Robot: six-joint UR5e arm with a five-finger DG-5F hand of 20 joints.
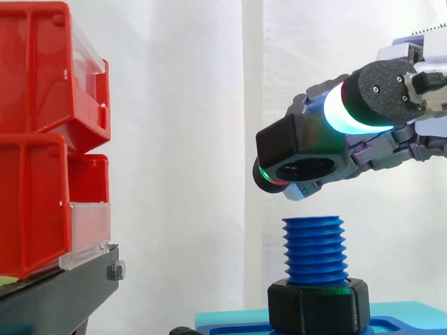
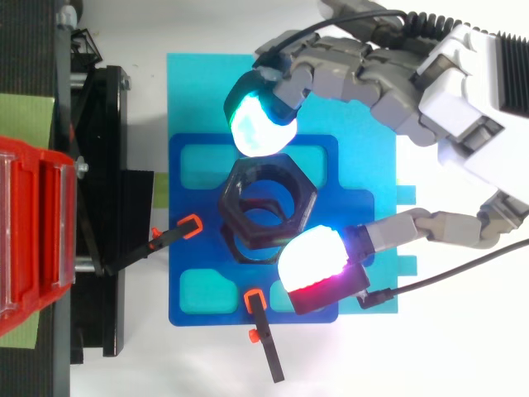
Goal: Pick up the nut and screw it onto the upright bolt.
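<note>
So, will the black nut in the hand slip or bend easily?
The nut looks thick-walled and rigid, so bending is unlikely. The hand pinches it tilted, between opposing pads, so it may pivot. Its flat sides probably resist slipping.

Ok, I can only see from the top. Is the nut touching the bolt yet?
Observer: No. From the side, the nut pinched in the hand hangs above the blue bolt, with a clear gap between them.
Operator: Is it flat?
Observer: No, it's tilted. The end nearer the side camera sits higher.
Operator: What's the other black shape under it?
Observer: A second nut, sitting at the bolt's base, with bare threads above it.
</note>
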